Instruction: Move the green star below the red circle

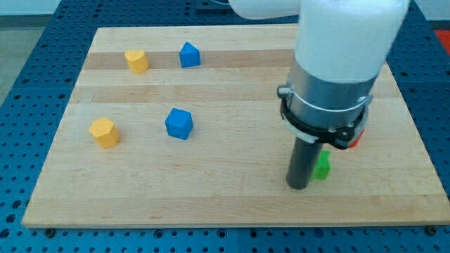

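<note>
On the left sit 2 yellow blocks (104, 132) and 2 blue blocks (178, 124), untouched. There are no jaws, only the rod; my tip (297, 186) touches the green star (322, 166), which already lies just below the mostly hidden red circle (356, 140). Nearly done, I judge.

No readable text, labels, brands or numbers anywhere: blocks, board (211, 197) and arm (337, 63) are all unmarked

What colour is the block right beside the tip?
Green, partly hidden behind the rod; the camera view shows it.
</note>
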